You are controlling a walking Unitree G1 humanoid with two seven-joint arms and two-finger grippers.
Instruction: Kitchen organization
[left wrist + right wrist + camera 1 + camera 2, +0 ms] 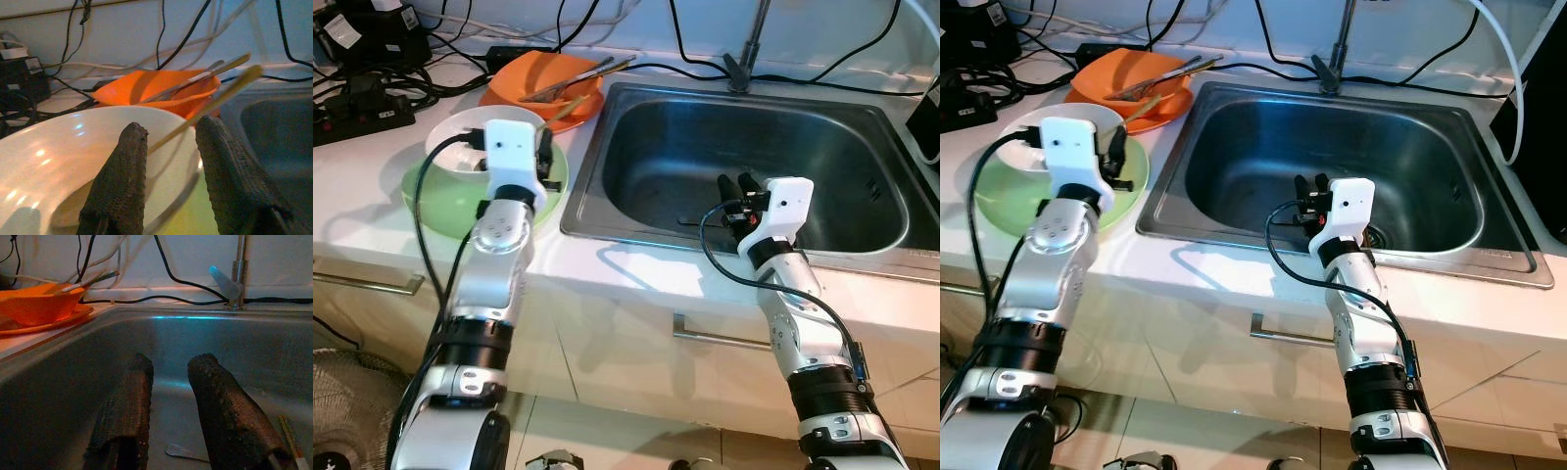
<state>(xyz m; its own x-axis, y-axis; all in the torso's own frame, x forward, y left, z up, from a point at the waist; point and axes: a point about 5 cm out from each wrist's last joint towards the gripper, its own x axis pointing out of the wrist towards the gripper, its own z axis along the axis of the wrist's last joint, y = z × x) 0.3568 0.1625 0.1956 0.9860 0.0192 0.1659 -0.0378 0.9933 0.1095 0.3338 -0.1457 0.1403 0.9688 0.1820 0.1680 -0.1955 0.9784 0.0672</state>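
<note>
Now my left hand [168, 161] hovers at the near rim of the white bowl [450, 132], fingers [120, 181] parted with nothing between them yet; a pale wooden spoon leaning out of the bowl crosses the gap without being pinched. That bowl sits in a green plate [429, 201] on the table [362, 191] just left of the sink [862, 122]. Behind the plate, still left of the sink, an orange bowl on an orange plate [533, 83] holds chopsticks and cutlery.

I judge the white bowl to be ceramic: stiff, smooth, likely slippery and breakable, so the rim is where I would take hold, one finger inside and one outside. The wooden spoon looks light and rigid and may roll or tip out if the bowl tilts.

My right hand [168, 396] is over the sink, fingers apart and empty, above a spoon [188, 453] lying on the steel bottom.

The white table is glossy; power strips and black cables [372, 93] crowd the area left of the sink and run along the wall behind the faucet [744, 59].
</note>
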